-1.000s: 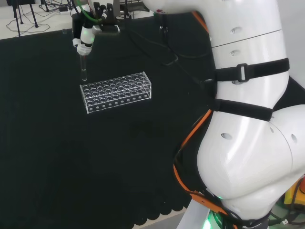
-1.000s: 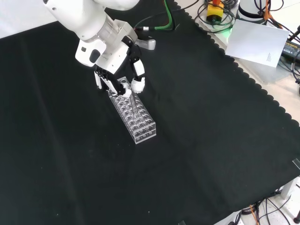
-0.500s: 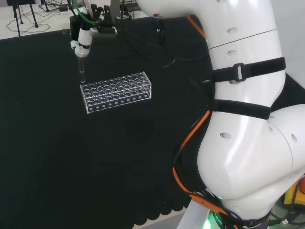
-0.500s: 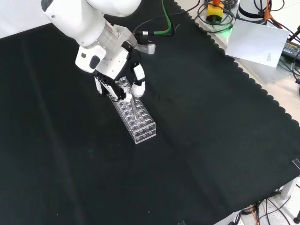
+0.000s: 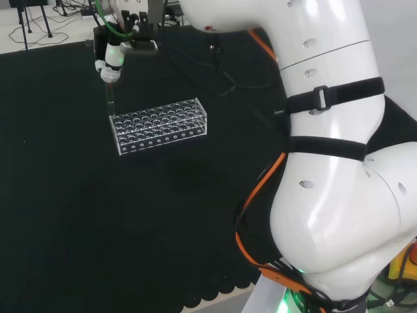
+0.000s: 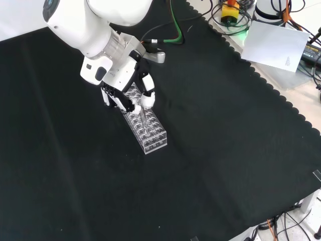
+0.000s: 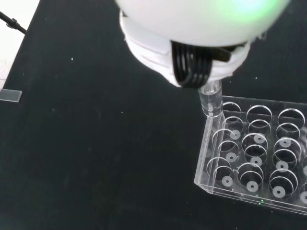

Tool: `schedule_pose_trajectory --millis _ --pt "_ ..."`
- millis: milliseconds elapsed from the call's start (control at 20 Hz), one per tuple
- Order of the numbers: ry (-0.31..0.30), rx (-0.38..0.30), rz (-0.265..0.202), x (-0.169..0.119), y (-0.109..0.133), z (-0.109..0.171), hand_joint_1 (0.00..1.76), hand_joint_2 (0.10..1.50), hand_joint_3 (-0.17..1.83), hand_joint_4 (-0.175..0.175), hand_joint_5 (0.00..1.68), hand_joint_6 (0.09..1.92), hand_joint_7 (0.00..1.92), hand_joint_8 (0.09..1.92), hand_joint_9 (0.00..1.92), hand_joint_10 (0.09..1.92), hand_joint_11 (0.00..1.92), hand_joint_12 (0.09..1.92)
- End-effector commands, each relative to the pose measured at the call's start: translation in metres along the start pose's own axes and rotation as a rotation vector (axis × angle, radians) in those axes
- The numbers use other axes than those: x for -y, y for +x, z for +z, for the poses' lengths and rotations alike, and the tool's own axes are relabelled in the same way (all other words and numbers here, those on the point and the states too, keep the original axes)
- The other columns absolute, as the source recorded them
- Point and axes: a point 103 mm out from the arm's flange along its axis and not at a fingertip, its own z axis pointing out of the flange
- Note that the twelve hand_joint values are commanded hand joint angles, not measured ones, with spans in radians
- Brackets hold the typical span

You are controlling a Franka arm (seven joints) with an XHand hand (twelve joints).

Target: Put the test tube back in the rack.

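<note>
Pinching test tube (image 5: 109, 98) above rack (image 5: 159, 125)

- A black cloth (image 6: 210, 150) with a scalloped edge covers the counter.
- A white sheet of paper (image 6: 276, 45) lies beyond the cloth's right edge in the front view.
- Cables (image 6: 235, 22) coil beside a yellow device with a red button (image 6: 229, 9).

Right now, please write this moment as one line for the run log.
hand: shut on test tube | test tube: upright, lower end at far-left corner of rack in head view | seated: cannot tell | task: not yet done
</note>
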Motion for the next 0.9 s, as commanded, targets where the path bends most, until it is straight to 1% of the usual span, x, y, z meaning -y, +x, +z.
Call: schedule_pose_trajectory --millis 50,150,300,550,900 --pt "0.004 -0.003 -0.001 0.000 -0.012 0.006 1.44 0.51 0.79 -0.175 1.38 0.49 1.45 0.65 1.50 0.11 0.87 1.18" --pt "0.003 0.002 0.006 -0.001 -0.022 0.008 1.44 0.51 0.79 -0.175 1.38 0.49 1.45 0.65 1.50 0.11 0.87 1.18" --pt "0.004 0.011 0.017 0.000 -0.025 0.008 1.44 0.51 0.79 -0.175 1.38 0.49 1.45 0.65 1.50 0.11 0.87 1.18" --pt "0.002 0.008 0.016 -0.001 -0.024 0.007 1.44 0.51 0.79 -0.175 1.38 0.49 1.45 0.65 1.51 0.11 0.87 1.18" --pt "-0.007 0.002 -0.004 -0.007 -0.016 0.002 1.44 0.51 0.79 -0.175 1.38 0.49 1.45 0.65 1.51 0.11 0.87 1.18"
